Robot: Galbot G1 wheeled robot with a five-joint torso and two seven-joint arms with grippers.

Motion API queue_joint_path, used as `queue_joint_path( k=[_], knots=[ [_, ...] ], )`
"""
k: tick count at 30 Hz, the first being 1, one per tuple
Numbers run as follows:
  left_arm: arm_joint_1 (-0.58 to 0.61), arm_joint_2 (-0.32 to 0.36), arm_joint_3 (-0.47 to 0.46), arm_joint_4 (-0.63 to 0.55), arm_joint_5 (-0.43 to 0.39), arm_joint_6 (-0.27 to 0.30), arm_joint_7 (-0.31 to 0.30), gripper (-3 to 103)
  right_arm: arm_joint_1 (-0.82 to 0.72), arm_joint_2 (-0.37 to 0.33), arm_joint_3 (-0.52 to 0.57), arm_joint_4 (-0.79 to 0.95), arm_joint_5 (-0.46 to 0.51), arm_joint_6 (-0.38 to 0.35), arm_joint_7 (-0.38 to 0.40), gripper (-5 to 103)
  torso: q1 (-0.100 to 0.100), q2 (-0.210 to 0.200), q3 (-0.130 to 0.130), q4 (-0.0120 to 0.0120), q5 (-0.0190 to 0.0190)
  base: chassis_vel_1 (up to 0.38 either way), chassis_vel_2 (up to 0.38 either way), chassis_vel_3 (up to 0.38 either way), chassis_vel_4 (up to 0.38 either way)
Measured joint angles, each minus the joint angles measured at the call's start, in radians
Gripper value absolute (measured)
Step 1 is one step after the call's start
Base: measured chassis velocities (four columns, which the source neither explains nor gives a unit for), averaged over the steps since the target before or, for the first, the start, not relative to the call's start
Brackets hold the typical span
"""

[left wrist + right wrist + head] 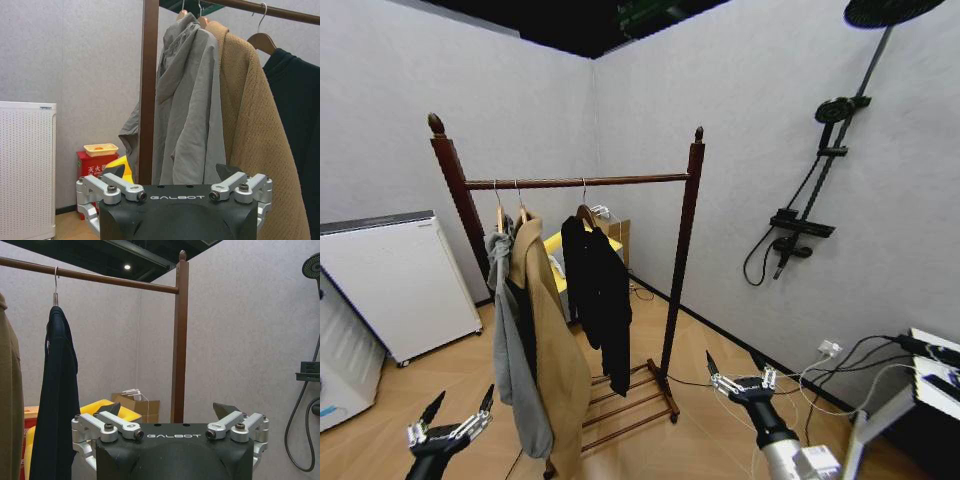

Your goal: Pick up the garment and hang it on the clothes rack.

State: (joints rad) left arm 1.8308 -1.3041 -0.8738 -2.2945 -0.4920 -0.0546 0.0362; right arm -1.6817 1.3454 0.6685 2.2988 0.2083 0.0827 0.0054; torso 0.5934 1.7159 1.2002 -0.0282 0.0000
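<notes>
Garment first: the black jacket already hangs from the rail of the clothes rack, on a wooden hanger whose metal hook is over the rail roughly midway along, toward the right upright. Its long axis runs straight down, collar at the rail and hem above the slatted base shelf. Just beside it, toward the left upright, hang a long tan coat and a grey hooded jacket; these two press against each other, while a narrow gap separates the tan coat from the black jacket. Both arms are held low in front of the rack, well apart from everything on it. The left gripper sits below and in front of the grey jacket, its fingers spread wide with nothing between them. The right gripper is near the foot of the right upright, fingers likewise spread wide and empty. From the right gripper the jacket lies up and to the left; from the left gripper it lies up and to the right, past the two other coats. By my reading the right arm has the clearer line to the hanger, since nothing hangs between it and the jacket's open side.
</notes>
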Motion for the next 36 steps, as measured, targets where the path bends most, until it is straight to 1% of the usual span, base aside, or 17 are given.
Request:
queue_joint_path(
  k=[17,36],
  knots=[
    [0.000,0.000,0.000,0.000,0.000,0.000,0.000,100,0.009,-0.002,-0.003,-0.004,0.004,-0.005,0.000,100,0.000,0.000,0.000,0.0000,0.0000,-0.009,-0.010,-0.012,-0.006],
    [0.000,0.000,0.000,0.000,0.000,0.000,0.000,100,0.011,-0.002,-0.004,-0.005,0.005,-0.006,0.000,100,0.000,0.000,0.000,-0.0001,0.0000,-0.100,-0.109,-0.101,-0.101]
  ],
)
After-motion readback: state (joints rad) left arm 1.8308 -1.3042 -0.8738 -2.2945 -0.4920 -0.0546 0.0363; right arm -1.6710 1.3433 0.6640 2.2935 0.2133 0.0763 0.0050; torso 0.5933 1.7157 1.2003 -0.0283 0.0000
